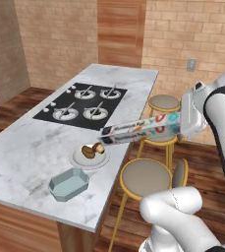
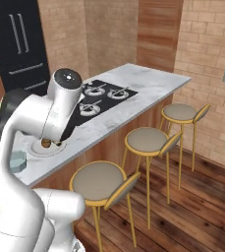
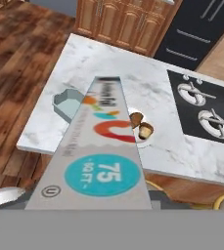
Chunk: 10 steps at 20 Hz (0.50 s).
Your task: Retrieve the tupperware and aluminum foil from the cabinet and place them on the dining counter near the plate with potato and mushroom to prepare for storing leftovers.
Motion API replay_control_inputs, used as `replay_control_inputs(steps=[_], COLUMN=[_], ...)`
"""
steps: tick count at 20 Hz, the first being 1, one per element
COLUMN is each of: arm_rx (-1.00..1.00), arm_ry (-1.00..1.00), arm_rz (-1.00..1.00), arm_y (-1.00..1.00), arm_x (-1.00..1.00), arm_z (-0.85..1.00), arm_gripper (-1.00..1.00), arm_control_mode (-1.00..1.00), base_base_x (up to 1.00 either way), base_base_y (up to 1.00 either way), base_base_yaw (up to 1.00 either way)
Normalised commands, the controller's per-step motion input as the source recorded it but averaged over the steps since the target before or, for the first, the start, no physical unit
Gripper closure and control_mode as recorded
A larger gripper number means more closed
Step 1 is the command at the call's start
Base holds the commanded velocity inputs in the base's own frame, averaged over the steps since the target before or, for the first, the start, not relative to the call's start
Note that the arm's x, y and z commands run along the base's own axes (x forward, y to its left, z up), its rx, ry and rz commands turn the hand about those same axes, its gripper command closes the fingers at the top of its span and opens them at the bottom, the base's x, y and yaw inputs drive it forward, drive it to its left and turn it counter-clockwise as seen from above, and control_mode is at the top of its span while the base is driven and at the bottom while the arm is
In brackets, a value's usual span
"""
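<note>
The aluminum foil (image 1: 141, 129) sits clenched in the pincer (image 1: 182, 123) above the plate (image 1: 79, 160) of potato and mushroom (image 1: 93, 149).

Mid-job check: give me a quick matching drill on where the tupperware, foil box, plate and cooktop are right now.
Things:
1. tupperware
2. aluminum foil
3. plate
4. cooktop

Places:
A. held in the gripper, above the counter's edge
B. on the dining counter, bearing brown food lumps
C. set into the counter's far half
D. on the counter's near corner, beside the plate

Pairs: 1-D, 2-A, 3-B, 4-C
</note>
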Motion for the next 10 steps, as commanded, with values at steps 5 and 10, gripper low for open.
replay_control_inputs(steps=[5, 10], arm_rx=[0.04, 0.06], arm_ry=[-0.14, 0.05], arm_rz=[0.0, -0.02], arm_y=[0.15, 0.3], arm_x=[0.96, 1.0], arm_z=[-0.63, -0.42], arm_gripper=[1.0, 1.0], arm_control_mode=[-1.0, -1.0], base_base_x=[0.0, 0.0], base_base_y=[0.0, 0.0], base_base_yaw=[0.0, 0.0])
